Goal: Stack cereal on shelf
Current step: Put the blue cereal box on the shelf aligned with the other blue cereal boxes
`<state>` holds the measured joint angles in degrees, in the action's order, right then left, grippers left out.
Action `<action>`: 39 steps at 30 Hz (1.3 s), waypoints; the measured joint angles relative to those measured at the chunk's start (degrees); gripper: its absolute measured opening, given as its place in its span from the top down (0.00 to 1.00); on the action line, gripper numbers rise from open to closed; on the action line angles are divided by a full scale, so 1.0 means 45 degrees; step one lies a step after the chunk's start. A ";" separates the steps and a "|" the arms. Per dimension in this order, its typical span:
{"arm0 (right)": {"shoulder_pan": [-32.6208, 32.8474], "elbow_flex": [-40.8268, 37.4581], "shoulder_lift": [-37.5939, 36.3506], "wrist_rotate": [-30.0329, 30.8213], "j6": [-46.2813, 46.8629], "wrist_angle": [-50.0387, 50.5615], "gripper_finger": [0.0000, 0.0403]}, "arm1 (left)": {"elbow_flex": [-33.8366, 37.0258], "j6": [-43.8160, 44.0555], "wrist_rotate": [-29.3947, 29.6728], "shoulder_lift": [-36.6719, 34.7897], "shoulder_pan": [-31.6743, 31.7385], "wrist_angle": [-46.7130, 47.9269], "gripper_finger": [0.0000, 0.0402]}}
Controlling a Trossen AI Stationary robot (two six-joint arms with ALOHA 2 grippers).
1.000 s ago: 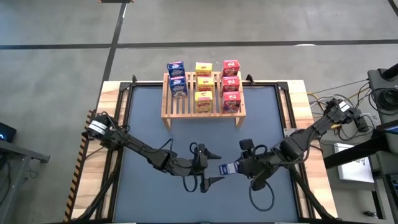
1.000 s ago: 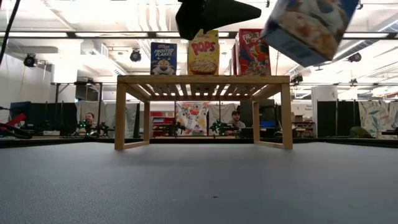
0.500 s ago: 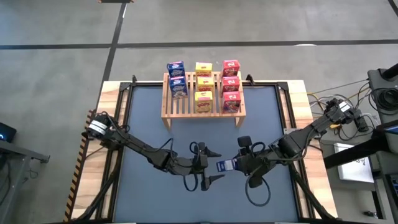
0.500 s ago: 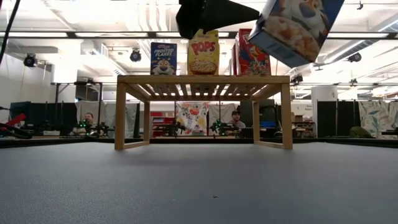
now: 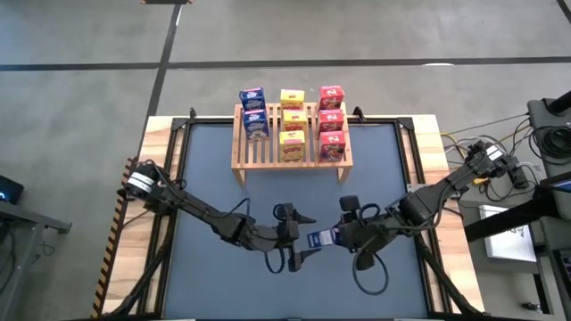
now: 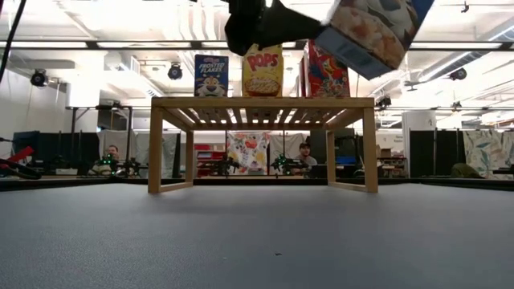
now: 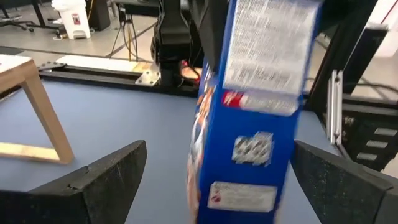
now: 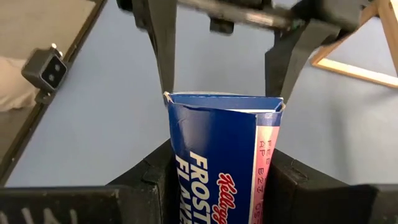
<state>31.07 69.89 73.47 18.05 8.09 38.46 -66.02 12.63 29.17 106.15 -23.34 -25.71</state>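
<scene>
On the dark table (image 5: pixel 214 169), the left gripper (image 5: pixel 302 239) hangs above the near middle of the surface with its two fingers (image 7: pixel 93 183) spread wide and nothing clamped between them. The end of a blue cereal box (image 5: pixel 318 239) reaches into that gap; in the left wrist view the box (image 7: pixel 252 118) stands between the two open fingers, and whether it touches either of them cannot be told. Just right of it, the right gripper (image 5: pixel 343 235) holds this box by its other end, jaws closed on the cardboard sides (image 8: pixel 217 162), box raised off the table and tilted in the low view (image 6: pixel 373 32). At the far edge of the table stands the wooden shelf (image 5: pixel 245 159). On its slatted top, from left to right, stand two blue boxes (image 5: pixel 253 111), three yellow boxes (image 5: pixel 292 125) and three red boxes (image 5: pixel 332 122), each colour in its own row running from the far edge to the near edge
</scene>
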 joint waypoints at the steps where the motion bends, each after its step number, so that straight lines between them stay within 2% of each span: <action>1: 0.0000 0.0000 0.0000 -0.0002 -0.0018 -0.0119 0.63 | 0.0001 0.0010 0.0000 0.0000 0.0008 0.0123 0.06; 8: 0.0000 0.0000 0.0000 -0.0002 -0.0024 -0.0361 0.63 | 0.0005 0.0076 0.0000 0.0000 0.0026 0.0282 0.06; 12: 0.0000 0.0000 0.0000 0.0002 -0.0040 -0.0341 0.63 | 0.0005 0.0076 -0.0010 0.0000 0.0065 0.0271 0.11; 25: -0.0017 0.0000 0.0000 0.0098 -0.0121 -0.0333 0.63 | 0.0005 -0.0127 -0.0423 0.0000 0.0094 0.0278 0.50; 29: -0.0107 0.0000 0.0000 -0.0005 -0.0096 -0.0317 0.63 | 0.0005 -0.0210 -0.0432 0.0000 0.0182 0.0300 0.59; 35: -0.0107 0.0000 0.0000 -0.0048 -0.0094 -0.0332 0.62 | 0.0005 0.0029 -0.0427 0.0005 0.0186 0.0329 0.62; 39: -0.0107 -0.0002 0.0003 -0.0106 -0.0285 -0.0326 0.55 | 0.0005 0.0004 -0.0413 0.0039 0.0186 0.0334 0.62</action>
<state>30.59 69.88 73.48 17.58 6.81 36.99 -66.00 12.64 27.31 106.32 -22.50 -24.21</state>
